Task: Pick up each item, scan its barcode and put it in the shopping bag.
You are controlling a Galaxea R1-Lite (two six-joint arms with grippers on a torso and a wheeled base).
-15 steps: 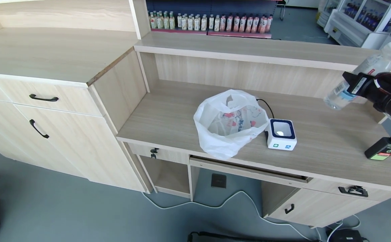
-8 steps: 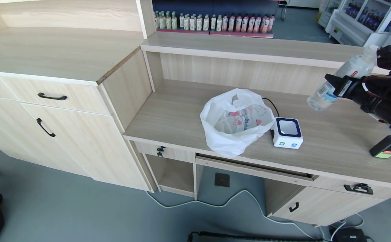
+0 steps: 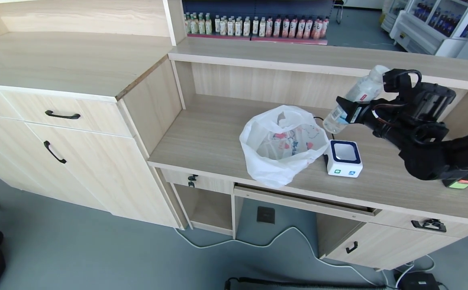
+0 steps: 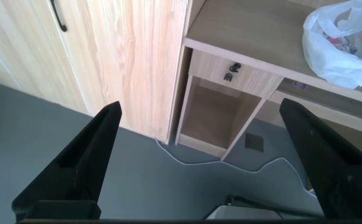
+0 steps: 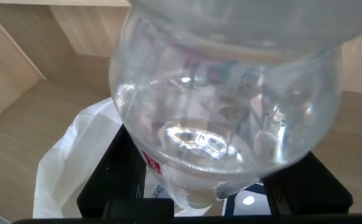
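Right gripper (image 3: 347,113) up in the air, black jaws pinching a clear, smooth plastic bottle (image 3: 358,94), tilted base-down above scanner and bag edge | scanner (image 3: 342,159): white cube, dark glassy top, touching the crinkly white shopping bag (image 3: 266,173), mouth open, on the pale wood-grain counter (image 3: 209,137) | left gripper (image 4: 199,165) low over grey floor, fingers spread wide

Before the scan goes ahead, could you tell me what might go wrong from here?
The bottle, tilted in the right gripper, hangs by the scanner; its barcode may face away. The bag slumps beside the scanner, so the drop could catch its rim. The forearm could knock the dark bottle at the counter edge.
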